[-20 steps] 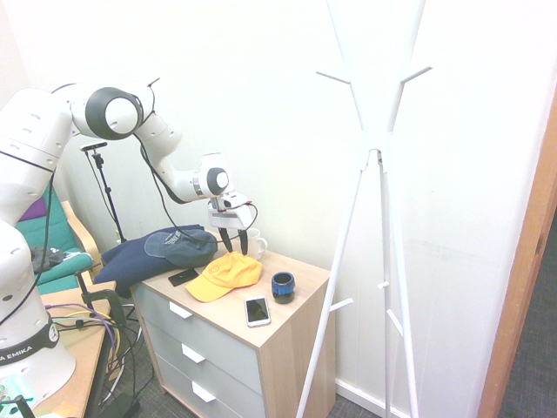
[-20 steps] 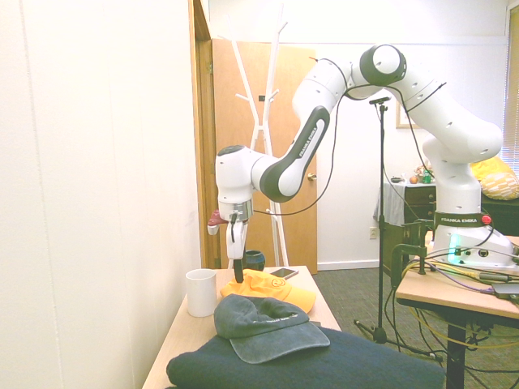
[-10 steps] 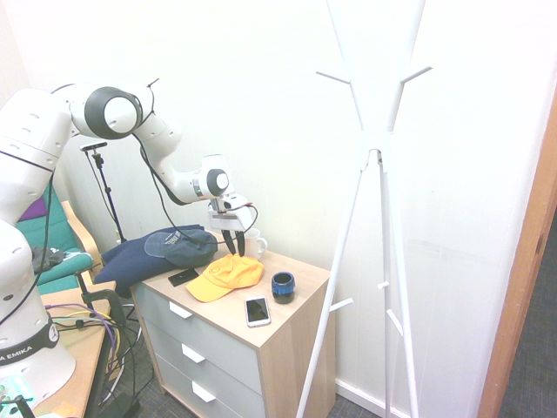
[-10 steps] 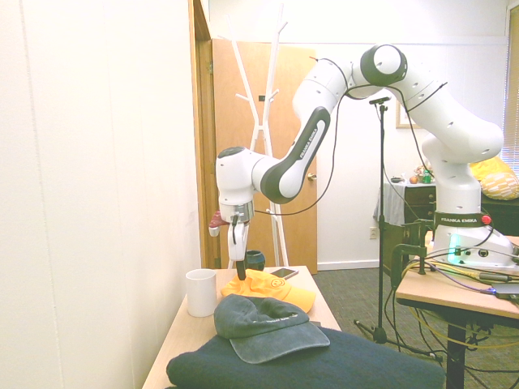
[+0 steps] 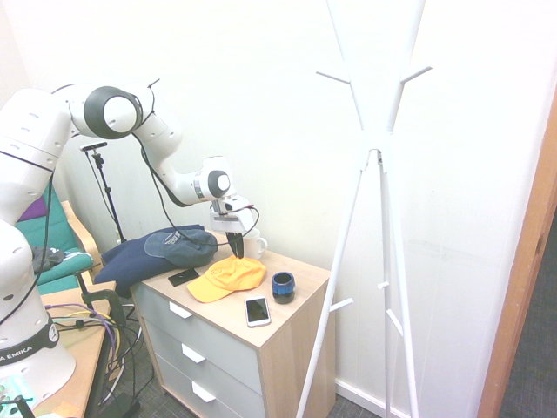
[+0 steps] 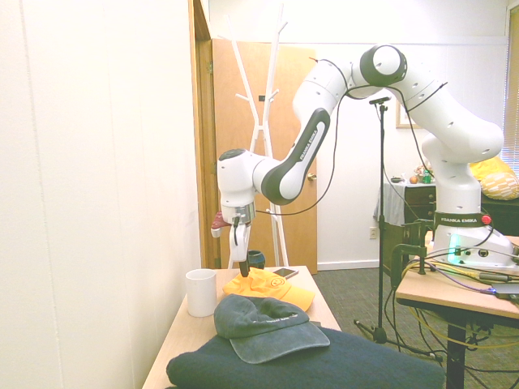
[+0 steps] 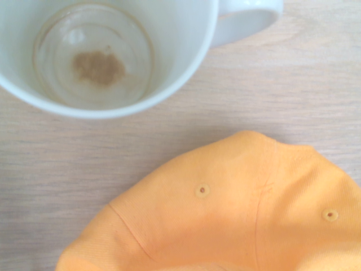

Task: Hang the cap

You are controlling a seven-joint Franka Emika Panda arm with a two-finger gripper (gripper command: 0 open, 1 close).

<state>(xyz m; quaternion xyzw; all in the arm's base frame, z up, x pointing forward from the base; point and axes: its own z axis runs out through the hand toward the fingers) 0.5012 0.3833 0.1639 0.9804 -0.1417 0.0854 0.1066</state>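
Observation:
The cap is bright yellow-orange and lies on the wooden top of the drawer chest, brim toward the front left. My gripper points straight down at the rear of its crown, fingers drawn together and pinching the fabric there. From the other side the fingertips sit in the cap at its left edge. The wrist view shows the cap's crown with two eyelets, bunched toward the picture's bottom. A white coat stand rises right of the chest.
A white mug stands close behind the cap, by the wall. A dark navy cap rests on a navy sweater to the left. A phone and a small blue cup lie right of the cap.
The fingers stood wide apart over the cap a second ago; they have come together on the crown's rear edge. The cap has shifted slightly; the arm has barely moved.

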